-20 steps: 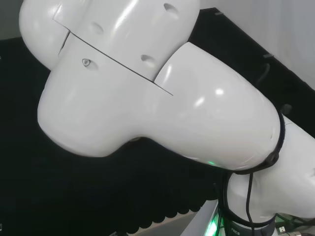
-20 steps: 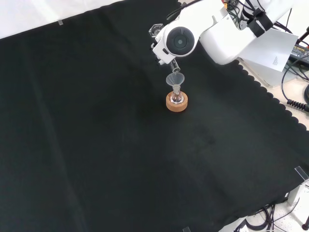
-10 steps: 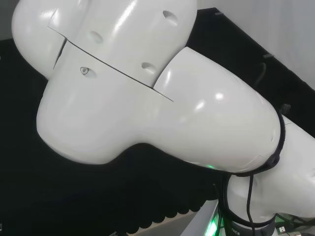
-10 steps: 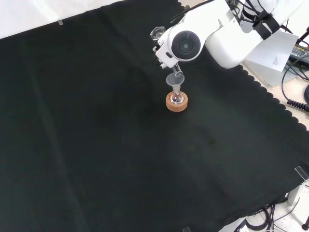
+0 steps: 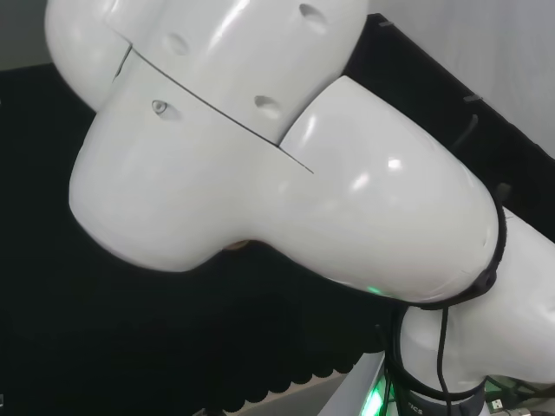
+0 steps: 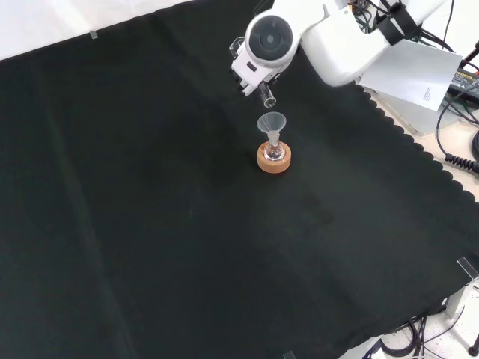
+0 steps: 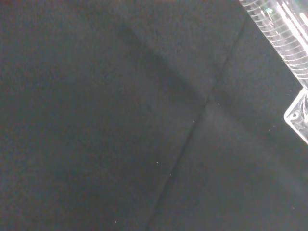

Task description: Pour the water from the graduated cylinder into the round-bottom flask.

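Black cloth [image 6: 150, 224] covers pretty much the whole worktop, creased in a few spots, with a scalloped edge on the right of the front view where cables and a sheet of paper [image 6: 419, 71] sit off the cloth. Near the top middle of that view there's a cork ring [image 6: 274, 158] with the small round flask [image 6: 275, 152] sitting in it, and a clear funnel [image 6: 272, 123] stuck upright in the flask's neck. Just above the funnel, the arm's big white link [image 6: 329, 41] with its round grey cap [image 6: 269, 36] blocks the hand, so I honestly can't tell what the fingers are doing. Poking out from under that link is the end of the cylinder [image 6: 266, 95], tilted, with its open mouth pointing down toward the funnel but hanging a bit above and to the left of it, not touching. Can't make out any water stream or how much is in the flask. From the wrist view you get the cylinder [image 7: 284, 33] up close: clear tube with white graduation marks running diagonally, and a corner of its clear base [image 7: 299, 115], all over plain cloth. From the head view it's the arm's white links [image 5: 260, 147] over the cloth [image 5: 104, 347], with a green light at the base.
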`<action>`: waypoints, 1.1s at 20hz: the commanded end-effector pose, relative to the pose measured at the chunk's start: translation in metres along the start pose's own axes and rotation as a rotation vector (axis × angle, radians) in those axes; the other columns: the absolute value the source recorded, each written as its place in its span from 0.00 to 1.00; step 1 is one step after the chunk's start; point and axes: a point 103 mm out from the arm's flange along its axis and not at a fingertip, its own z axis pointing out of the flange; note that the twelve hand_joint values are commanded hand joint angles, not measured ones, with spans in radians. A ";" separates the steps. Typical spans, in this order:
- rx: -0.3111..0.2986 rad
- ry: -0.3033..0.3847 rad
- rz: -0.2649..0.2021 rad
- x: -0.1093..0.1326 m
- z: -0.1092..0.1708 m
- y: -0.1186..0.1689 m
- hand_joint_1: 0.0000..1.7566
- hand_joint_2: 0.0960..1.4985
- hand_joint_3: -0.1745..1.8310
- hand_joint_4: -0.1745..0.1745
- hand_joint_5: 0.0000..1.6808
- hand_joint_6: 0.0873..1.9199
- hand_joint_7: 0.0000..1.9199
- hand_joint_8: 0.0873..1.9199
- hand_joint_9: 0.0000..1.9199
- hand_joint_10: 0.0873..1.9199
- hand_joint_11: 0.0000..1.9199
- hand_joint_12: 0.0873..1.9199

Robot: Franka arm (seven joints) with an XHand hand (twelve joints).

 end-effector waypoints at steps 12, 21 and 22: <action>-0.294 0.488 -0.107 -0.037 -0.001 -0.021 0.65 0.76 0.09 0.00 0.54 0.57 0.61 0.16 0.71 0.00 0.64 0.35; -0.421 0.743 -0.130 -0.046 -0.004 -0.014 0.65 0.76 0.09 0.00 0.54 0.57 0.61 0.16 0.71 0.00 0.64 0.35; -0.429 0.755 -0.137 -0.048 -0.004 -0.013 0.65 0.76 0.09 0.00 0.54 0.57 0.61 0.16 0.71 0.00 0.64 0.35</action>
